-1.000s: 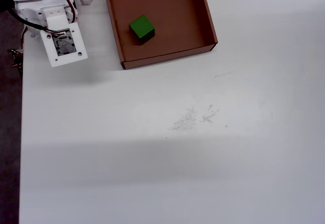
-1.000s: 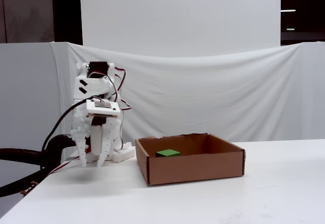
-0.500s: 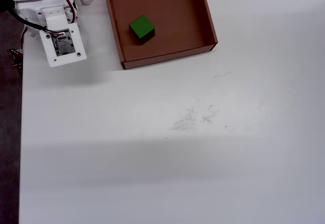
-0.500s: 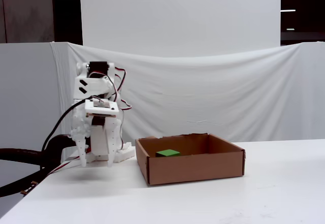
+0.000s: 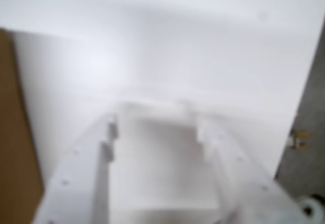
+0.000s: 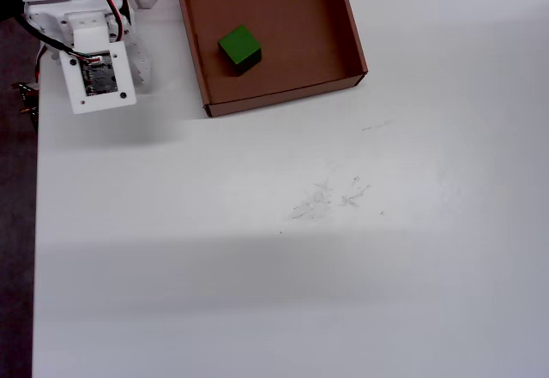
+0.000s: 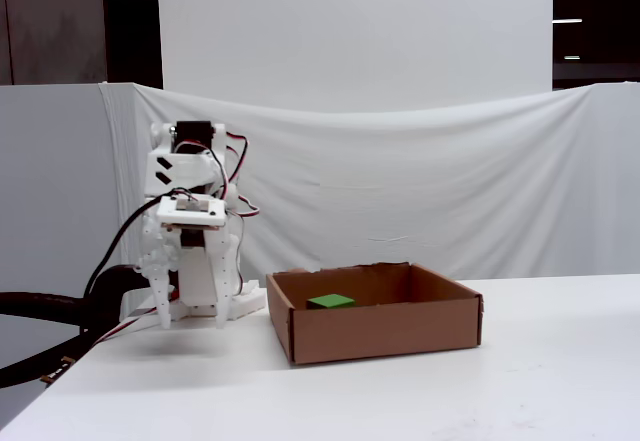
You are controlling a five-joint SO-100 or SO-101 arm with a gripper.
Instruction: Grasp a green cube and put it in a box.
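The green cube (image 6: 239, 46) lies inside the box (image 6: 279, 98), left of the middle of its brown floor; in the fixed view only the cube's top (image 7: 331, 302) shows over the box's front wall (image 7: 380, 333). My white gripper (image 7: 195, 317) hangs fingers-down over the table to the left of the box, apart from it. From above it is mostly hidden under the wrist's circuit board (image 6: 97, 76). The blurred wrist view shows the gripper (image 5: 155, 120) open with only white table between its fingers, and a brown strip of the box (image 5: 15, 148) at the left edge.
The arm's base (image 6: 60, 1) stands at the table's back left corner with cables trailing off. The table's left edge (image 6: 36, 224) runs close to the gripper, dark floor beyond it. Faint scuff marks (image 6: 330, 196) mark the tabletop. A white cloth (image 7: 420, 181) hangs behind.
The wrist has swung a little to the left in the overhead view, away from the box. The cube and the box have not moved.
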